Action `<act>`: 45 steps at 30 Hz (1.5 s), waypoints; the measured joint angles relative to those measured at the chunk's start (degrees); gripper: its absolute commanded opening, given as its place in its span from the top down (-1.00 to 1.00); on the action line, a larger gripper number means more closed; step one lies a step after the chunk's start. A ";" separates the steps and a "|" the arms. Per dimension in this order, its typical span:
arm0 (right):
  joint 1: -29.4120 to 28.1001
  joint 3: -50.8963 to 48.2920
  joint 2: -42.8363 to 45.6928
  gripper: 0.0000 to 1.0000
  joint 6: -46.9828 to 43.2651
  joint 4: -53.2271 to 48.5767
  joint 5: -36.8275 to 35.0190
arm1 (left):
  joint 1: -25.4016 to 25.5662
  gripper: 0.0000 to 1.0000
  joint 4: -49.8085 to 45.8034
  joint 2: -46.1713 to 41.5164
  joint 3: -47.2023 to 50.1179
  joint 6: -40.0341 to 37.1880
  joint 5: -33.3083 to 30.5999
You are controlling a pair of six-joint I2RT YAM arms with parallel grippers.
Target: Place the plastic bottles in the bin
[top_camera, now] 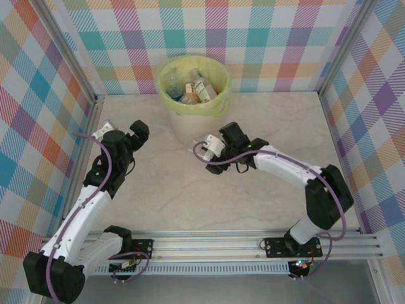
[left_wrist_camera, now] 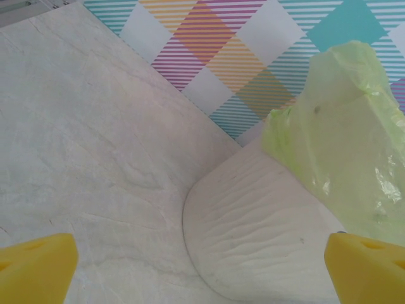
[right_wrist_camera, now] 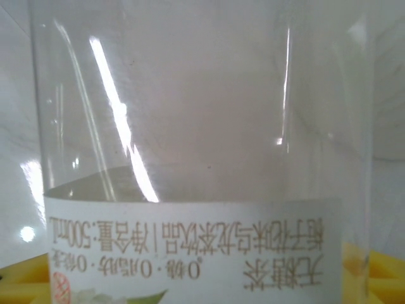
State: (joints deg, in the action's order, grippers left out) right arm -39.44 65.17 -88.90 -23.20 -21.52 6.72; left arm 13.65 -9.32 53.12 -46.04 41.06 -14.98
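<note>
1. The bottle (right_wrist_camera: 202,126) could be dropped short of the bin (top_camera: 183,107). It is clear and smooth, and the grip appears to sit low on the label, so a slip or a tilt may be caused by any quick swing.
2. The rim or the loose bag could be struck on the way in. The right gripper (top_camera: 228,132) is seen just beside the bin wall, so little room is left for lifting over the edge.
3. If the bottle is released too low, it could be bounced back out by the bottles (top_camera: 193,87) already heaped inside.
4. The bottle is held across the right wrist camera, with yellow fingers (right_wrist_camera: 383,272) showing at both lower corners. The right gripper is judged to be pressed together on it, though the contact itself is not shown plainly.
5. The left gripper (top_camera: 138,132) is spread wide with nothing between its fingers (left_wrist_camera: 35,266). It is aimed at the foot of the bin (left_wrist_camera: 253,240) — near it, not touching.
</note>
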 measured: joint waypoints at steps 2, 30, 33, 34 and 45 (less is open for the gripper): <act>-0.02 0.28 3.76 -0.01 1.46 1.16 1.64 | -0.39 -1.00 0.02 -0.09 0.26 0.22 0.13; 5.73 53.81 -18.03 -0.12 11.85 4.63 -6.73 | -5.77 -1.00 -2.73 -6.69 6.16 3.52 2.47; 5.73 63.84 -26.12 -0.15 11.82 0.79 -10.60 | -6.27 -1.00 -3.28 -7.52 7.15 4.00 2.51; 5.73 67.84 -28.96 -0.17 11.78 -1.16 -12.17 | -6.38 -1.00 -3.50 -7.63 7.34 4.20 2.49; 5.77 85.96 -42.01 -0.91 12.83 -16.85 -22.51 | -8.68 -1.00 -5.60 -8.24 7.63 4.37 3.26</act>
State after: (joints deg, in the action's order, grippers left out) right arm -33.67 151.13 -130.91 -10.37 -38.37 -15.79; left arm 4.97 -14.92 44.88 -38.41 45.43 -11.73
